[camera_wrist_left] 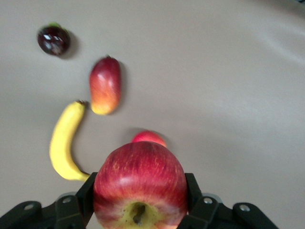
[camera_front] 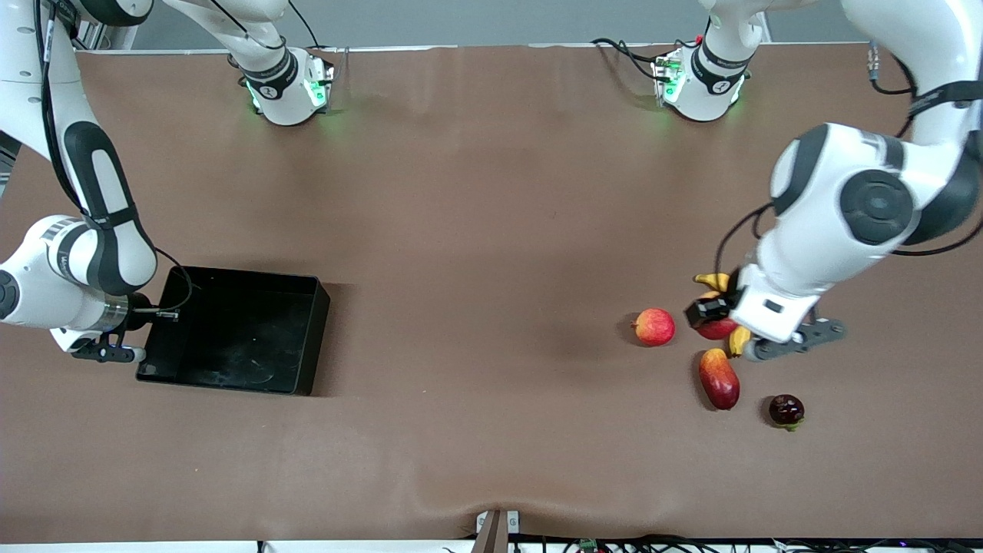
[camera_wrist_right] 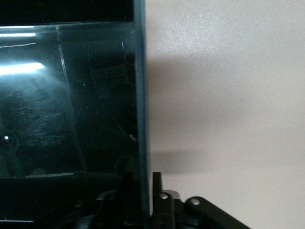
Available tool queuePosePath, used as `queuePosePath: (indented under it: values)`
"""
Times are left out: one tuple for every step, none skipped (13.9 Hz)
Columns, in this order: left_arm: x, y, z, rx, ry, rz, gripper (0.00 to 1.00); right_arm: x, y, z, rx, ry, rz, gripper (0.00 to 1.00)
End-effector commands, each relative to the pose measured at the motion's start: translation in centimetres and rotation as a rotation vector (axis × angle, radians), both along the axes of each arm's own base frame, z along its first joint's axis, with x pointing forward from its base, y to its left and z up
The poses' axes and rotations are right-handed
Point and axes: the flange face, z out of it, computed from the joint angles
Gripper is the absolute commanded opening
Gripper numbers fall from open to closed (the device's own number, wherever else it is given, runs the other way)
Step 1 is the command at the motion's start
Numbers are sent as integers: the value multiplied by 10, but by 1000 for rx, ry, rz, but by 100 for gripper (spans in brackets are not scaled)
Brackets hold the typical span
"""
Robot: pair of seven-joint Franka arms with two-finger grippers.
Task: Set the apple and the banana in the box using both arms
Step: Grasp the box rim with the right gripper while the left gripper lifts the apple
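Note:
My left gripper (camera_front: 720,321) is shut on the deep-red apple (camera_wrist_left: 139,186), whose yellow stem patch faces the left wrist camera; the apple (camera_front: 717,329) is held high over the table. The yellow banana (camera_wrist_left: 64,143) lies on the table under that gripper, with only its ends showing in the front view (camera_front: 714,281). The black box (camera_front: 307,338) sits toward the right arm's end of the table. My right gripper (camera_front: 152,313) is closing on the box's end wall (camera_wrist_right: 142,119), one finger (camera_wrist_right: 157,183) outside it and one inside.
A paler pink-red round fruit (camera_front: 654,326) lies on the table beside the banana, toward the right arm's end. A red-orange mango-like fruit (camera_front: 719,378) and a small dark fruit (camera_front: 786,410) lie nearer to the front camera.

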Motion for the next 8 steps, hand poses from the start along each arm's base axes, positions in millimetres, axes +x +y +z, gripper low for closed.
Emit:
queuePosePath:
  values:
    - [-17,-30,3,12,21,57,0,2,-3,16,21,-23,-10,0]
    - [-18,-33,4,10,20,80,0,2,-3,25,26,-33,-16,0]
    - [-20,-38,5,6,20,96,0,4,3,41,40,-48,-19,0]
    - [-19,-41,4,0,23,110,0,3,11,56,57,-35,-11,0]
    - [-21,-49,3,-9,24,102,0,5,27,73,70,-36,11,0]
    - [-24,-56,2,-12,27,94,0,7,44,89,80,-41,37,0]
    - [-27,-63,2,-13,29,85,0,8,61,100,91,-38,66,0]
    - [-28,-64,2,-10,32,83,0,8,82,108,102,-28,100,0]
